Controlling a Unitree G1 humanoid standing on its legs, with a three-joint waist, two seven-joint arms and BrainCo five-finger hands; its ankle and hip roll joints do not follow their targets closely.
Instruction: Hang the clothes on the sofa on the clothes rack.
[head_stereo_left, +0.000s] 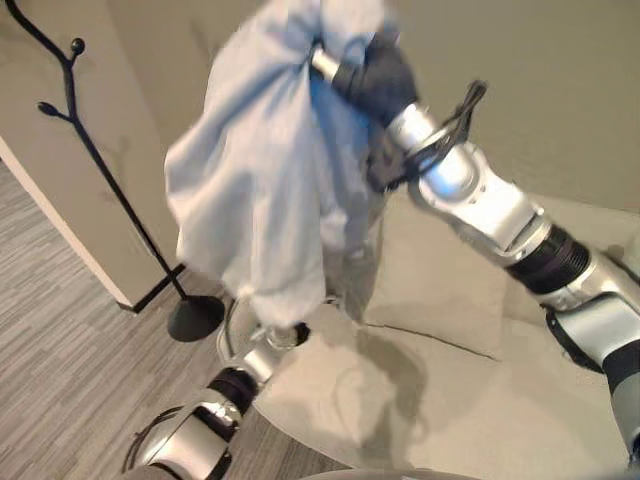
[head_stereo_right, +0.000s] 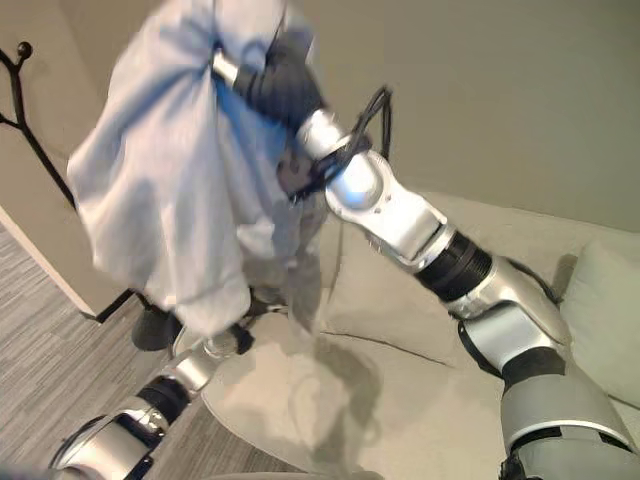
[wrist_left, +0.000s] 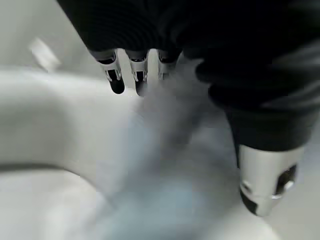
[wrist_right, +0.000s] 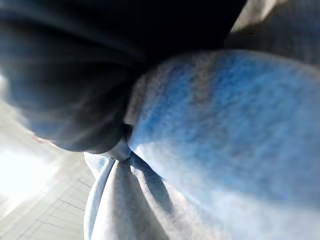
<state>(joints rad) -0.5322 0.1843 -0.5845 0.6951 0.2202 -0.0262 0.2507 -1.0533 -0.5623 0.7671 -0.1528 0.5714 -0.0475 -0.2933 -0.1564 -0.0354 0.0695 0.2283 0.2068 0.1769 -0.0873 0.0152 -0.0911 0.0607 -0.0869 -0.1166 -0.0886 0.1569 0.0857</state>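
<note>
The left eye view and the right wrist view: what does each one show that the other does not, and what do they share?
The left eye view alone shows the black rack standing on the floor to the left, the beige sofa below, and the left hand at the lower edge of the cloth. The right wrist view alone shows, from very close, the folds bunched against the hand's dark cover. Both show the light blue cloth gripped by the raised right hand.

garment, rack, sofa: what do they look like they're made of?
Garment: soft light blue-grey woven or knit cloth, matte; it bunches and drapes from the right hand.
Clothes rack: probably black painted metal; thin bent rods, round knob tips, disc base.
Sofa: beige fabric upholstery, matte, creased.
</note>
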